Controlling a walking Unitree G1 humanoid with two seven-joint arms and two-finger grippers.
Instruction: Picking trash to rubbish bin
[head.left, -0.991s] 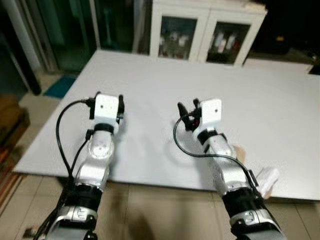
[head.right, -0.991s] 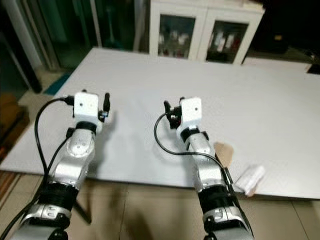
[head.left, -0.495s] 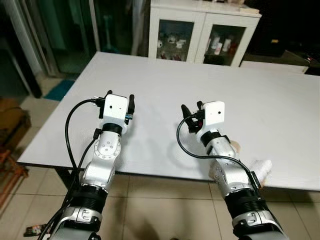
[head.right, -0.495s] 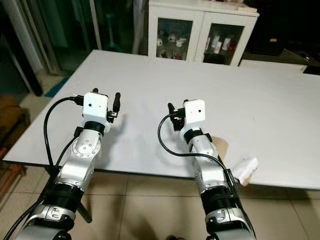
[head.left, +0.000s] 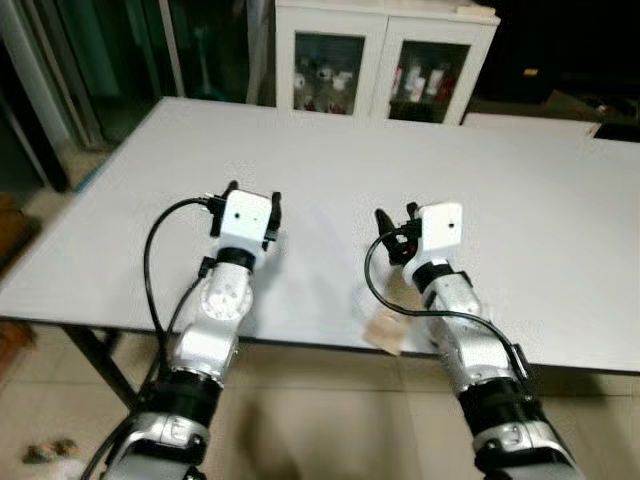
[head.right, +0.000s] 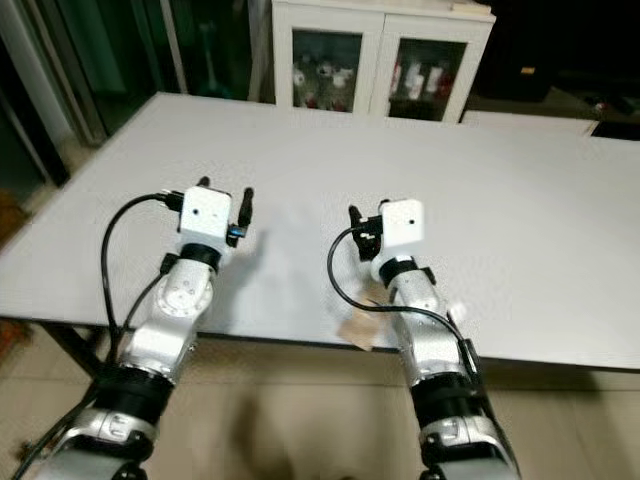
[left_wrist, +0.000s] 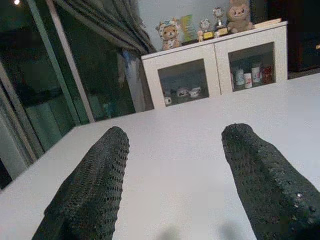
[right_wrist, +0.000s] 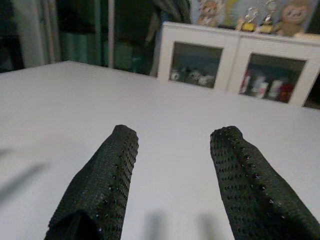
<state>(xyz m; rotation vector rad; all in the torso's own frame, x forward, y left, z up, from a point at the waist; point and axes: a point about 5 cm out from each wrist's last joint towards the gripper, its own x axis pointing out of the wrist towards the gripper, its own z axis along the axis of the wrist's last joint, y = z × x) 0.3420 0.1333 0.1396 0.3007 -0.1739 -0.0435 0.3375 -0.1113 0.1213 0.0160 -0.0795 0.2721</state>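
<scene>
The whole view shifted as the robot moved, so the table (head.left: 330, 170) lay differently in the picture and its near edge showed with more floor below. The white crumpled trash that had lain at the near right edge beside the right arm was now mostly hidden behind it. A tan scrap (head.left: 385, 330) that had sat to the right of that arm now showed to its left, at the near edge and overhanging it. Both arms shifted a little to the right over the tabletop.
</scene>
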